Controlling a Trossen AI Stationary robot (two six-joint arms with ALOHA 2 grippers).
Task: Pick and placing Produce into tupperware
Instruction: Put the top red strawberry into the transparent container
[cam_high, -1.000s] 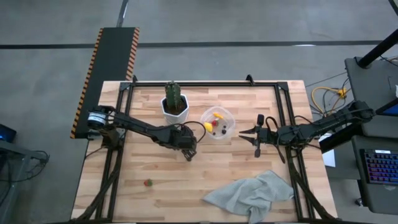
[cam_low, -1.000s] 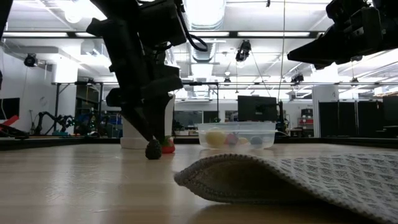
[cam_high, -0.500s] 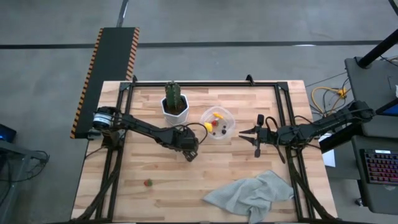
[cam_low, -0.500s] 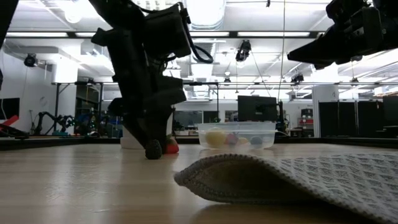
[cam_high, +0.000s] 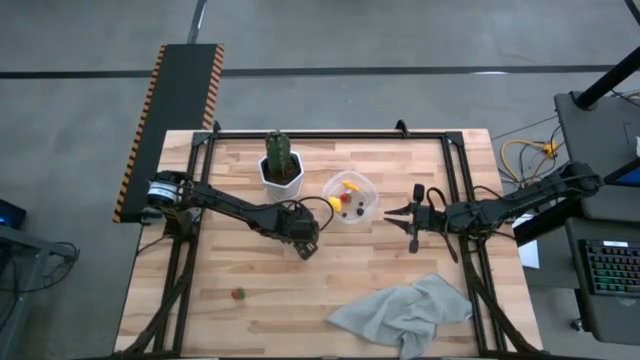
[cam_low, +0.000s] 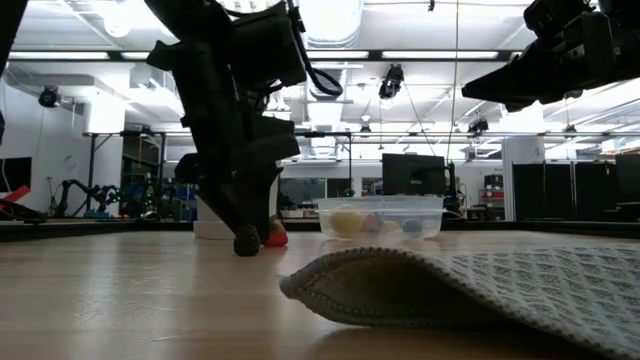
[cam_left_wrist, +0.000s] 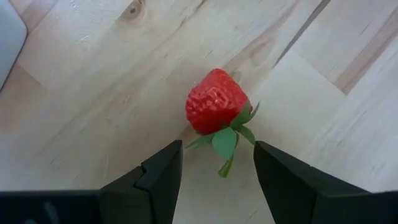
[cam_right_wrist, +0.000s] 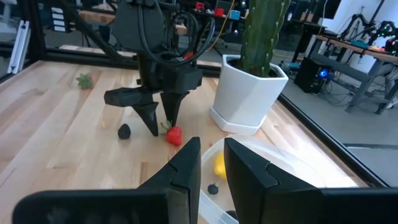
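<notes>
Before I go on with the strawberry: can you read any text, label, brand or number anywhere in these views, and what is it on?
No readable text in any view.
Tupperware, white plant pot, strawberry, grey cloth: no label or print visible.
Yellow-and-black hazard stripes edge the dark panel beside the table: a marking, no words.
Keyboard keys and lab screens in the low view: too small to read.

red strawberry (cam_left_wrist: 216, 102) with green leaves, white plant pot (cam_high: 282, 178), grey cloth (cam_high: 402, 310), pale wood table (cam_high: 330, 270)
</notes>
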